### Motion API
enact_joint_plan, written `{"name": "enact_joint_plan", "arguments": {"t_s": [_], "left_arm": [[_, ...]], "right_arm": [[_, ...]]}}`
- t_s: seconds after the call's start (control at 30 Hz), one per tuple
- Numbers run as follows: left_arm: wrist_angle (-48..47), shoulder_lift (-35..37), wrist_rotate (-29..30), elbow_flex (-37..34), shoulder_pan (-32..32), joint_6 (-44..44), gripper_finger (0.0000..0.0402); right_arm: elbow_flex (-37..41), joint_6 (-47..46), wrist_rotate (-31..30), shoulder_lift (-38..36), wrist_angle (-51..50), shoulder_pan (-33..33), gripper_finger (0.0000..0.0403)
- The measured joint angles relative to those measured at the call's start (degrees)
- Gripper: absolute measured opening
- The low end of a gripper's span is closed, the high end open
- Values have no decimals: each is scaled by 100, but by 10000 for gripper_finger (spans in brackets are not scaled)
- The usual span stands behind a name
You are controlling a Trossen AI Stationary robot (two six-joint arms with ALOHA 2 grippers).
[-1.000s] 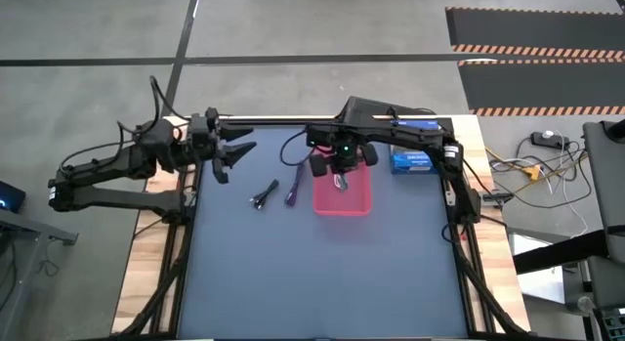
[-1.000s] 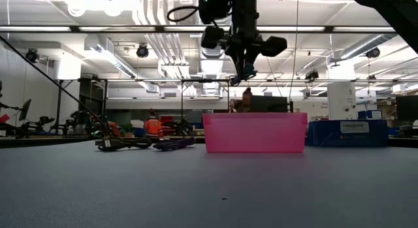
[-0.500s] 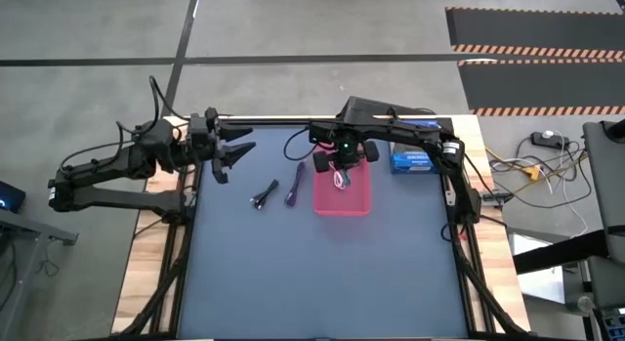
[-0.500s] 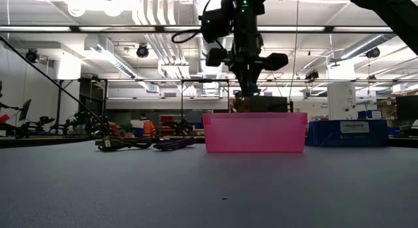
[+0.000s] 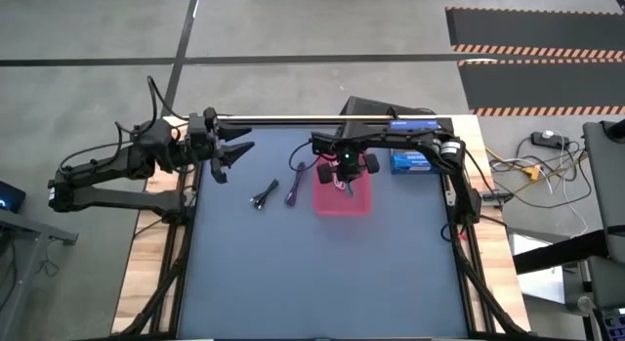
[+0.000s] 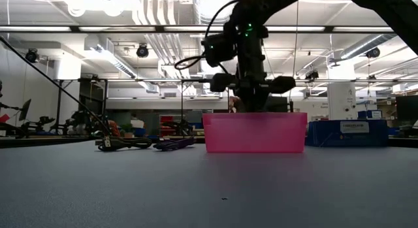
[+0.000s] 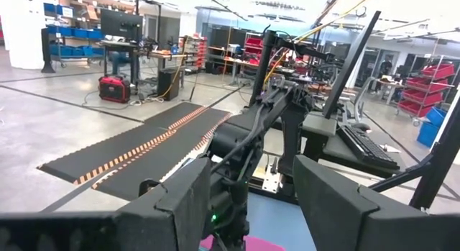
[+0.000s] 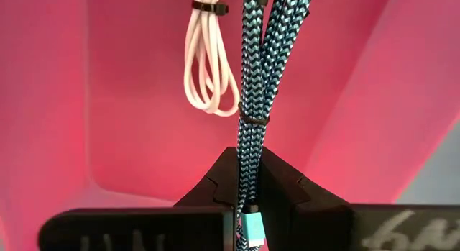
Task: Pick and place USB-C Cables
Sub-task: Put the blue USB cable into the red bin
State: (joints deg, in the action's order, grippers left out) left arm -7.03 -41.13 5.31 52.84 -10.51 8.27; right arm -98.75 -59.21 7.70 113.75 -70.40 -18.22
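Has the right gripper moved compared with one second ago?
Yes. The right gripper has come down toward the pink tray; it is now level with the tray's rim, holding the teal cable.

The right gripper (image 5: 344,178) reaches down into the tray (image 5: 362,200), which sits mid-table with a box (image 5: 411,161) to its right and two cable bundles (image 5: 278,193) lying side by side on the table (image 5: 322,273) to its left.

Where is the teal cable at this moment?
The teal cable is pinched in the right gripper, hanging down inside the pink tray beside the white cable that lies there, at the table's far middle in the high view.
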Motion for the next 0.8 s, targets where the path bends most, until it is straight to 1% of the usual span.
{"name": "enact_joint_plan", "arguments": {"t_s": [0.1,0.23,0.43,0.8], "left_arm": [[-2,-7,139,0,-2,3,183],[2,-16,268,0,0,3,183],[1,-69,270,0,-1,3,183],[3,-298,270,0,0,3,183]], "right_arm": [[155,-96,5,-2,195,-17,21],[269,-221,-12,-7,215,-32,21],[388,-276,-187,-7,244,-57,21],[615,-323,-195,-7,537,-76,21]]}}
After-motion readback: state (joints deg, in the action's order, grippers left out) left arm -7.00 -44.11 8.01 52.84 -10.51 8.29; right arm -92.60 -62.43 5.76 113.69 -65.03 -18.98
